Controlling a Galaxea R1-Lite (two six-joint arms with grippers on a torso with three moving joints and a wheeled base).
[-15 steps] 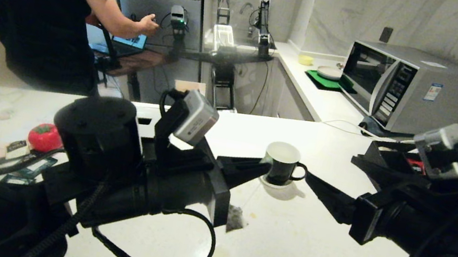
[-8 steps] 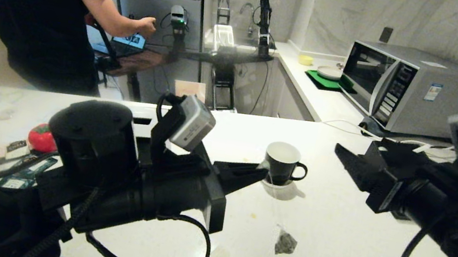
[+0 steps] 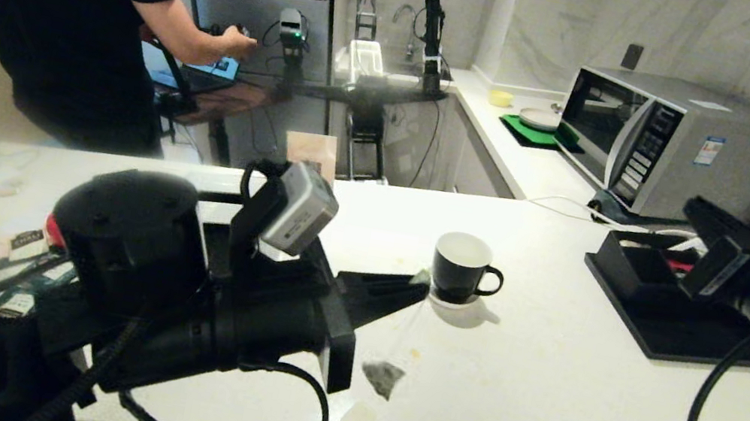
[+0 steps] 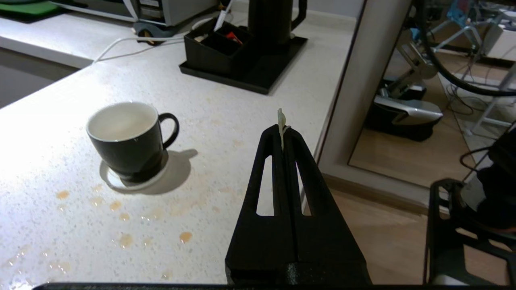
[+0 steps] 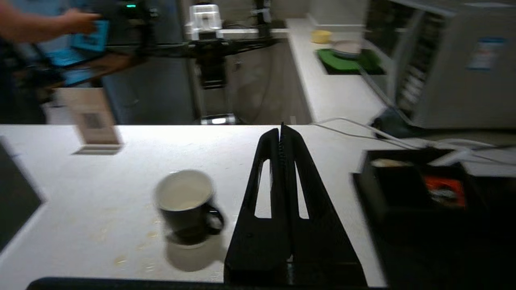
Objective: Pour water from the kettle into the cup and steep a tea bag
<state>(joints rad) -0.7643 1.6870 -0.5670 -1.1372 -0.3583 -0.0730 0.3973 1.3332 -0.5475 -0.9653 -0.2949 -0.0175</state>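
- Your left gripper (image 3: 419,288) is pinched tight on the tea bag's green tag (image 4: 281,121), hovering just left of the cup (image 3: 461,267).
- The tea bag (image 3: 382,377) dangles on its string above the counter (image 3: 543,391), outside the cup.
- Cup sits on its saucer (image 4: 121,182), near mid-counter.
- Your right gripper (image 5: 281,135) is closed and empty, over the black tray (image 3: 690,332).
- Kettle (image 4: 274,20) stands on that tray.

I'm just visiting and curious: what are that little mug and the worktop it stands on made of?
The cup looks like glazed ceramic: black outside, white inside, with glossy highlights on rim and loop handle. Its small saucer seems white ceramic too. The countertop looks like polished speckled stone or quartz composite, pale and reflective; which of the two, I cannot tell.
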